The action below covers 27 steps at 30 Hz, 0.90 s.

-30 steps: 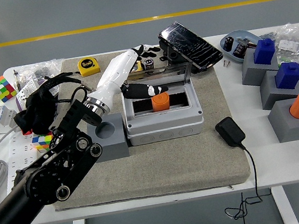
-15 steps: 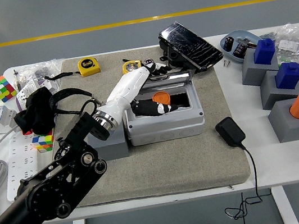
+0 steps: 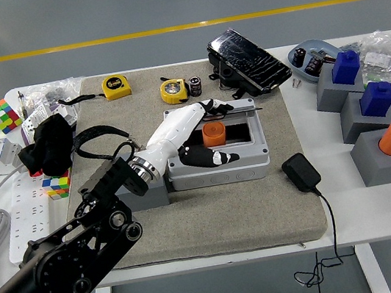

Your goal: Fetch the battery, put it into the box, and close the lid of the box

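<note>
Over the grey box (image 3: 218, 159) near the middle of the felt mat (image 3: 214, 218), the left hand (image 3: 205, 134) lies with its white back up and black fingers (image 3: 216, 159) loosely spread, gripping nothing; the upper fingertips touch the lowering lid (image 3: 227, 109), seen edge-on as a thin dark strip. Just beside the hand, upright inside the box, stands the battery (image 3: 213, 133), a short orange cylinder with a matte, plastic look; its lower part is hidden by the box wall. Left of the box, the grey block (image 3: 148, 191) is mostly covered by the black arm. Toward the mat's far edge sit two yellow tape measures (image 3: 115, 86), and a glossy black phone-like slab (image 3: 247, 50) leans on a stand.
</note>
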Each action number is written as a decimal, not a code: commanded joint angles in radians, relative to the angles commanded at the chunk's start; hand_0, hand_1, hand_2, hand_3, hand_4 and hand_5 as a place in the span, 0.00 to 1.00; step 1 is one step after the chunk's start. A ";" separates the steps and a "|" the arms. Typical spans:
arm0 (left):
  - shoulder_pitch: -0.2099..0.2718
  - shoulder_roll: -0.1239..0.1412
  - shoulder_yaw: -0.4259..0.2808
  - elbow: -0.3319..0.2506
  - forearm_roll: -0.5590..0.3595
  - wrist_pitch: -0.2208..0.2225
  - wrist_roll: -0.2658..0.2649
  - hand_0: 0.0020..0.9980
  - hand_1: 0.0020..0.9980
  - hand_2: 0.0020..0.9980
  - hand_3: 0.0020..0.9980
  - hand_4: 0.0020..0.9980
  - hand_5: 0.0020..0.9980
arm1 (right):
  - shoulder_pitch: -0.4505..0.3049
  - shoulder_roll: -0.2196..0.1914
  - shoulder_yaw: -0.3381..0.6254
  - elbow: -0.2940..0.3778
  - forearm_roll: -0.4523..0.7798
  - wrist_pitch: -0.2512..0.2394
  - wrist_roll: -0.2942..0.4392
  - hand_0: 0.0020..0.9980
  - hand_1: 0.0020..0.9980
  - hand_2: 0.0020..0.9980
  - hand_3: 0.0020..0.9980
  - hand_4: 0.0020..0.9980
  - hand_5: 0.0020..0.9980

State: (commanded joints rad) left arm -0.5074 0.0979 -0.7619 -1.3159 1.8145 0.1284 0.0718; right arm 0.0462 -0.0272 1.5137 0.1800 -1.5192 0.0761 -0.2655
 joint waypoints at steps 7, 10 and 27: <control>0.004 0.002 0.001 -0.005 -0.008 -0.005 0.006 0.65 0.73 0.71 0.75 0.99 0.29 | 0.002 0.000 -0.001 0.000 -0.001 0.000 0.000 0.64 0.67 0.67 0.61 1.00 0.59; 0.009 0.001 0.006 -0.001 -0.015 -0.008 0.007 0.65 0.73 0.71 0.75 0.99 0.29 | 0.002 0.001 0.000 0.000 0.000 0.000 0.000 0.64 0.67 0.67 0.61 1.00 0.59; 0.065 -0.008 -0.097 -0.077 -0.027 -0.002 -0.012 0.63 0.73 0.71 0.75 0.99 0.30 | 0.000 0.002 0.003 0.000 -0.001 -0.001 0.001 0.64 0.67 0.67 0.61 1.00 0.59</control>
State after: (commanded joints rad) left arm -0.4427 0.0898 -0.8584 -1.3927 1.7880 0.1263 0.0595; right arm 0.0466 -0.0257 1.5172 0.1800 -1.5200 0.0756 -0.2649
